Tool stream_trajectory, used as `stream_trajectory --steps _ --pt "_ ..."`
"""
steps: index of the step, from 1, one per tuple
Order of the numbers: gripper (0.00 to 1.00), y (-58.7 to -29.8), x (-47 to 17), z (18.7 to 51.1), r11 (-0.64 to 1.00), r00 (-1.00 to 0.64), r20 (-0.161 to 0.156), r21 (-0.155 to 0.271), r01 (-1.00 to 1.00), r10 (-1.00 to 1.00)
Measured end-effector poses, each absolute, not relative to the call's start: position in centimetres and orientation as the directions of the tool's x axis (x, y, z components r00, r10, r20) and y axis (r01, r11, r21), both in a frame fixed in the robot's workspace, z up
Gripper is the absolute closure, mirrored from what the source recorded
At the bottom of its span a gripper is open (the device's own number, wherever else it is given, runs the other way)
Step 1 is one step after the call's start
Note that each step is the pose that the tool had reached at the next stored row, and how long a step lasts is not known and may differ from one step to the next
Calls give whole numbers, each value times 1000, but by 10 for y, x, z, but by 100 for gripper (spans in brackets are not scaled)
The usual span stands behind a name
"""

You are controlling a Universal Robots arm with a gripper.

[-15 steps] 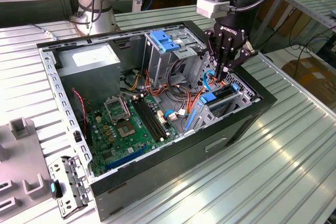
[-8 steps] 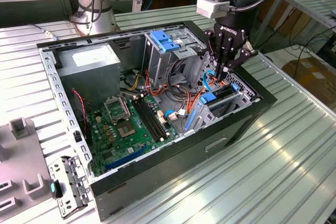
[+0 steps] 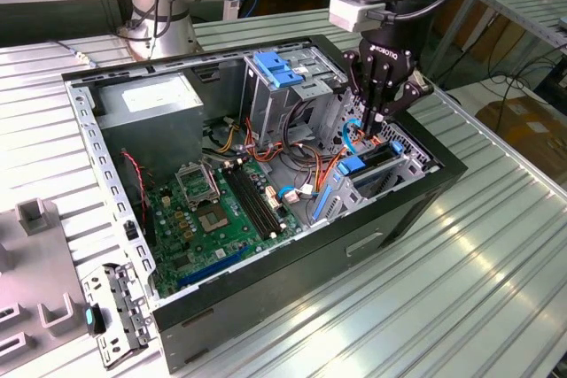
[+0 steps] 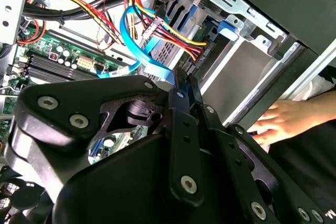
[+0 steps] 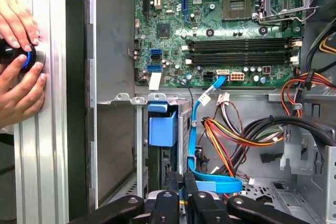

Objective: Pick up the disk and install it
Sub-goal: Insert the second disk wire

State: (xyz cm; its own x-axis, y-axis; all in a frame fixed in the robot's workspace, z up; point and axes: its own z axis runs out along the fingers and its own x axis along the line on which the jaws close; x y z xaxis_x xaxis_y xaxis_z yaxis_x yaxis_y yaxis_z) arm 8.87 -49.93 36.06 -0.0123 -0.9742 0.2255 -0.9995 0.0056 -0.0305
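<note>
In the exterior view my black gripper (image 3: 379,117) hangs straight down into the open black computer case (image 3: 292,258), fingers closed on a blue cable just above the blue-railed silver disk (image 3: 370,164), which sits edge-up in the grey metal drive cage (image 3: 403,165) at the case's front corner.

In the second wrist view my closed fingers (image 4: 181,90) point toward that cage; a person's hand (image 4: 278,121) rests outside the case.

In the first wrist view two hands (image 5: 18,66) work a small control beyond the case wall.
</note>
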Motion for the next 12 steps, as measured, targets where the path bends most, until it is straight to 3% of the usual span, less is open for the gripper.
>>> stream_trajectory --steps 5,12 --pt "84 -509 87 360 7 -15 180 -45 -999 -984" --pt "84 -517 81 358 5 -16 151 -74 -997 -988"
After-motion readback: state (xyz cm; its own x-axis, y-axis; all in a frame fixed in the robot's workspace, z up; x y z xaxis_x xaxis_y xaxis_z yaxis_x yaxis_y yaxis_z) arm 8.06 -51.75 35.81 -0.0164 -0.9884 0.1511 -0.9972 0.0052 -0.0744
